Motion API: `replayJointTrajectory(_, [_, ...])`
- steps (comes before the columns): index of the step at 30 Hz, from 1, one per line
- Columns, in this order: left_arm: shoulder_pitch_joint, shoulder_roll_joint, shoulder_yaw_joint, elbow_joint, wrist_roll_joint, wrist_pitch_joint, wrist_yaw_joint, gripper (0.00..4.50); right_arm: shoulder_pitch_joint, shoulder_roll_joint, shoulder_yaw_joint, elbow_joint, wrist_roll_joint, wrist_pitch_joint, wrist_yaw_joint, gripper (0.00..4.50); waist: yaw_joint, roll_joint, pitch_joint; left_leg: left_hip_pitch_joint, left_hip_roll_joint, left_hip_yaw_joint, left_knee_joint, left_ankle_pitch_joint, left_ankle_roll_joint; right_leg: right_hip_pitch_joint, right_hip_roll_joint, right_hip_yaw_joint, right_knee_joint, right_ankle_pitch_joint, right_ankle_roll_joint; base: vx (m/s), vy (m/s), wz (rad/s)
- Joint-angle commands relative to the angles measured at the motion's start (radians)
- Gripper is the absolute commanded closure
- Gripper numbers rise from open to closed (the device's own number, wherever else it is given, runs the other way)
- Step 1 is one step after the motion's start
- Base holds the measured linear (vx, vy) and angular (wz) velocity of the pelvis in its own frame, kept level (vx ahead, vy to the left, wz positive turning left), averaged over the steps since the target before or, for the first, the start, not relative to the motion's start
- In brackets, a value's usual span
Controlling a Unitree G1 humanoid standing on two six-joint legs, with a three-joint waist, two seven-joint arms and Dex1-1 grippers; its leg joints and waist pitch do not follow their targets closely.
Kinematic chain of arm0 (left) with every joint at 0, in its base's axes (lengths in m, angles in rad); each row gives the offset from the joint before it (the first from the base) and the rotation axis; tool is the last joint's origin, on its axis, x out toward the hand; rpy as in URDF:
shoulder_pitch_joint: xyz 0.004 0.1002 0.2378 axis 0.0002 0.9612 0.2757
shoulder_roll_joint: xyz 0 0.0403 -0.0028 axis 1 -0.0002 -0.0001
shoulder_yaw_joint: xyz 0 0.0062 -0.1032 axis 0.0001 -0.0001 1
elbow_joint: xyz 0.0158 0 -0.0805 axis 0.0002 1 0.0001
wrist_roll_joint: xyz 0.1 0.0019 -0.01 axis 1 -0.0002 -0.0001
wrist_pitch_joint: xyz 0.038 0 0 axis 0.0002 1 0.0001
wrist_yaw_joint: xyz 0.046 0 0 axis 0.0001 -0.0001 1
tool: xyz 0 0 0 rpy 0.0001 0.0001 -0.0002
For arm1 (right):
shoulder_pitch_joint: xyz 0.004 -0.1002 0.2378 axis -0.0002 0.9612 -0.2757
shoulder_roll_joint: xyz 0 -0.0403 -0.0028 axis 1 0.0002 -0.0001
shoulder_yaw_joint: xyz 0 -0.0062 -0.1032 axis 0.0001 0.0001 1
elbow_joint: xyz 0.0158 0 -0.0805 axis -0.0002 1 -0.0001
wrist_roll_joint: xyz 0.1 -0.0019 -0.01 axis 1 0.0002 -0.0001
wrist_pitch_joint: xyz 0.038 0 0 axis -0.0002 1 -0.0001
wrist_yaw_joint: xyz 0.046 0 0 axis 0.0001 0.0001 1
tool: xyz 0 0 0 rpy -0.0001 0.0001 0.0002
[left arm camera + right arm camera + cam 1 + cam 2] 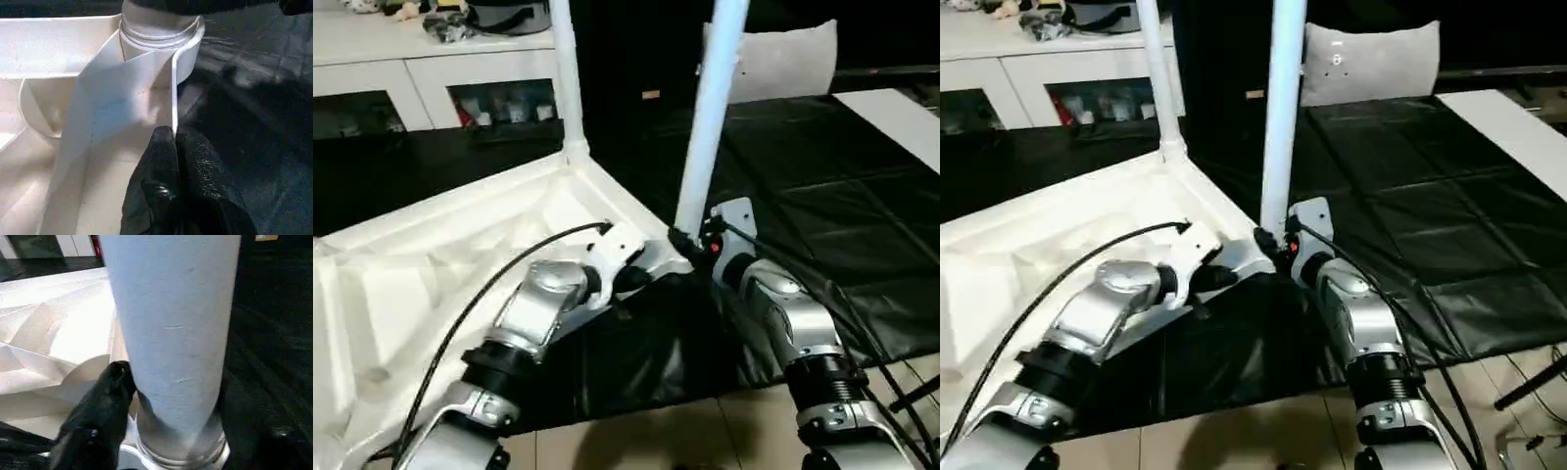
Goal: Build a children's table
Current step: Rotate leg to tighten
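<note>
Left eye view: upturned all-white plastic square table top [431, 255] with ribbed underside, lying on a table covered with a black sheet. At the far corner socket, one long white tapered tube leg [568, 69] standing upright. At the near corner, a second white tube leg [710, 108] rising from its round socket, leaning slightly.

Left hand [173, 142] at the near corner just beside that socket, black fingers [161, 161] pressed together on the thin white edge rib of the table top, gripping it. Silver forearm and black cable running back toward the camera.

Right hand [171, 396] at the base of the near leg, closed around the tube just above the socket; one black finger [105, 401] flat against the leg's side in the right wrist view, the other on the far side.

Behind the black sheet, a white cabinet with glass doors [440, 98], small items on its top. Farther back, a light grey cushion [783, 59]. Tiled floor [705, 431] nearest the robot.
</note>
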Motion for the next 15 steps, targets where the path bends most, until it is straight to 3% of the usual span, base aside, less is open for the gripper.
replayJointTrajectory(1, [-0.025,-0.015,-0.040,-0.029,-0.005,-0.026,-0.020,4.50,0.010,0.026,0.052,-0.009,0.023,0.002,0.069,1.48,0.010,-0.007,-0.066,-0.023,0.026,-0.003,-0.057,-0.023,0.114,0.074,-0.069,0.066,-0.058,-0.234,-0.115,0.000,0.000,0.00])
replayJointTrajectory(6, [-0.013,0.063,-0.059,-0.021,-0.001,-0.097,-0.102,4.50,0.040,-0.079,0.059,-0.045,0.047,-0.047,0.231,0.99,0.020,-0.006,-0.067,-0.020,0.031,-0.003,-0.056,-0.006,0.137,0.074,-0.070,0.067,-0.051,-0.190,-0.144,0.000,0.000,0.00])
replayJointTrajectory(7, [-0.007,0.102,-0.074,-0.019,0.001,-0.137,-0.155,4.50,0.058,-0.141,0.079,-0.071,0.054,-0.056,0.335,0.92,0.024,-0.007,-0.065,-0.021,0.031,-0.002,-0.055,-0.014,0.144,0.074,-0.069,0.068,-0.052,-0.197,-0.140,0.000,0.000,0.00])
replayJointTrajectory(9, [-0.003,0.123,-0.079,-0.018,-0.004,-0.152,-0.191,4.50,0.066,-0.180,0.088,-0.081,0.057,-0.061,0.396,0.84,0.030,-0.008,-0.064,-0.019,0.032,-0.001,-0.056,-0.028,0.146,0.073,-0.070,0.069,-0.053,-0.215,-0.136,0.000,0.000,0.00])
replayJointTrajectory(15, [-0.002,0.194,-0.115,-0.009,-0.008,-0.235,-0.310,4.50,0.072,-0.289,0.113,-0.099,0.074,-0.068,0.583,0.47,0.045,-0.010,-0.057,-0.013,0.033,0.001,-0.061,-0.097,0.106,0.068,-0.069,0.069,-0.066,-0.335,-0.104,0.000,0.000,0.00])
